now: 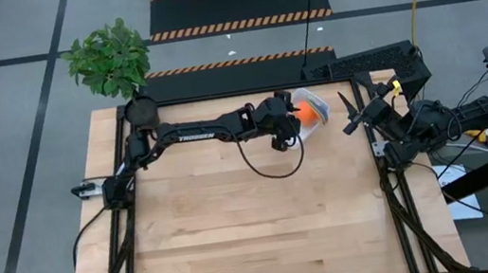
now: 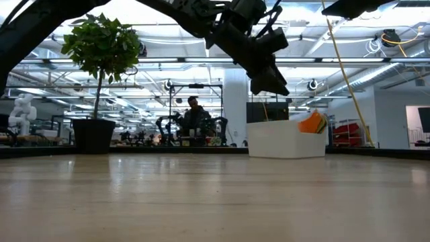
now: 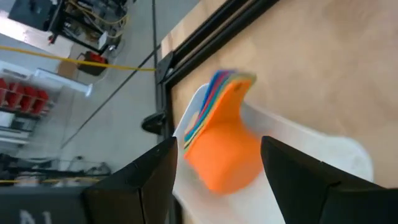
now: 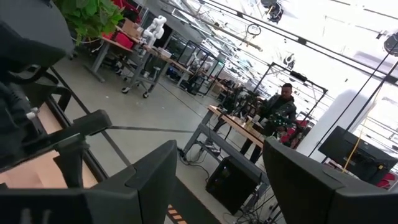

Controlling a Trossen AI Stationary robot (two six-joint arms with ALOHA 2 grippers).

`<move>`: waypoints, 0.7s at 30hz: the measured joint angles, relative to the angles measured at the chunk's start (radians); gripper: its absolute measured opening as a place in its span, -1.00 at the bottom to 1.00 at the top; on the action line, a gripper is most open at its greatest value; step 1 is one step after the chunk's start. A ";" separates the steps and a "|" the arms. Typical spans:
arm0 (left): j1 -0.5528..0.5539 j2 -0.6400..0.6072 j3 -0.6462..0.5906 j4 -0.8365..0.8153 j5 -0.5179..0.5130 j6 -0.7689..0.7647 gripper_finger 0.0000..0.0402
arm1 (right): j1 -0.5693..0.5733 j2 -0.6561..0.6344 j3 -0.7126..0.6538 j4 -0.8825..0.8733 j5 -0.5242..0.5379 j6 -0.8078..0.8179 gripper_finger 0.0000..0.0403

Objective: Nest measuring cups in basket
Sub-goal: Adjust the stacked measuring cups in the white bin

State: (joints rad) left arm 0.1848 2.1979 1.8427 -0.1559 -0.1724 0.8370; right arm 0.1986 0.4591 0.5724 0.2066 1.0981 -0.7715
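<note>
While the left tool [image 1: 292, 122] hovers over the basket [image 1: 316, 103], fingers apart and empty, a low retreat could topple the nested measuring cups [image 3: 221, 140]

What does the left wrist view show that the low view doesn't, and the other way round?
Left wrist only: the measuring cups nested as a stack, orange outermost, with blue and yellow edges fanned behind, seen between the open left end effector fingers. Low only: the potted plant and a person at a distant workstation. Both: the white basket holding orange cups at the table's far edge.
</note>
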 joint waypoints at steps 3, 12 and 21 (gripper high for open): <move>0.000 0.000 0.000 0.006 0.049 -0.042 0.17 | 0.000 0.000 0.000 0.000 0.000 0.000 0.15; -0.012 -0.002 0.000 0.031 -0.095 -0.070 0.17 | -0.009 0.022 0.000 -0.069 0.066 0.167 0.15; 0.029 -0.067 0.001 -0.149 -0.231 -0.311 0.17 | -0.036 0.117 0.000 -0.209 0.080 0.428 0.17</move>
State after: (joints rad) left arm 0.2136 2.1307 1.8439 -0.3045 -0.4032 0.5257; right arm 0.1623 0.5765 0.5724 -0.0029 1.1779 -0.3433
